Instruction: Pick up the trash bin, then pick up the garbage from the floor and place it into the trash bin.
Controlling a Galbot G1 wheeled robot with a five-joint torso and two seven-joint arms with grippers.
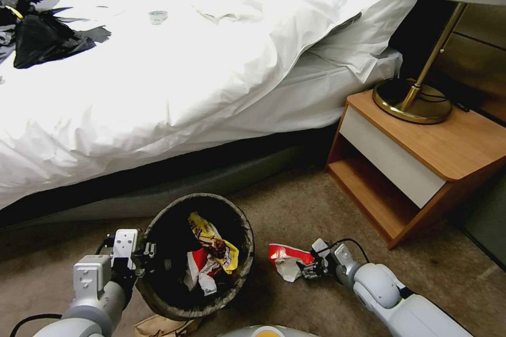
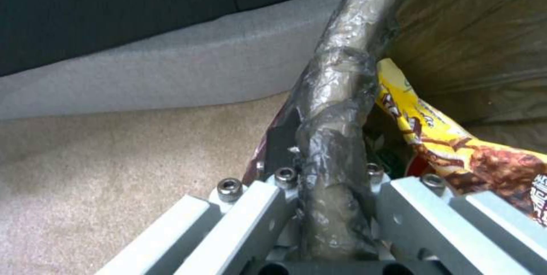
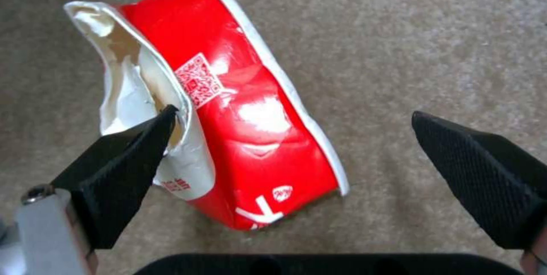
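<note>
- Left gripper clamped on the near-left rim of the small round trash bin w/ dark brown-black bag liner, holding it tipped so the mouth faces up toward the head cam; wrist view has the liner-wrapped rim pinched between the metal fingers
- Bin sits left of centre over the beige carpet, just near of the bed w/ rumpled white sheets
- Inside the bin: crumpled yellow snack wrapper w/ brown print on top, red-white wrapper under it
- Right gripper low at the floor, right of the bin, jaws spread wide
- Red-white snack wrapper lies on the carpet between bin & right gripper; wrist view: one black textured fingertip right at the wrapper's torn white edge, other fingertip well clear over bare carpet, red body in the gap, not gripped yet
- Far right: wooden nightstand w/ white drawer, brass lamp base on top
- Brown paper scrap on floor near the bin's near edge
</note>
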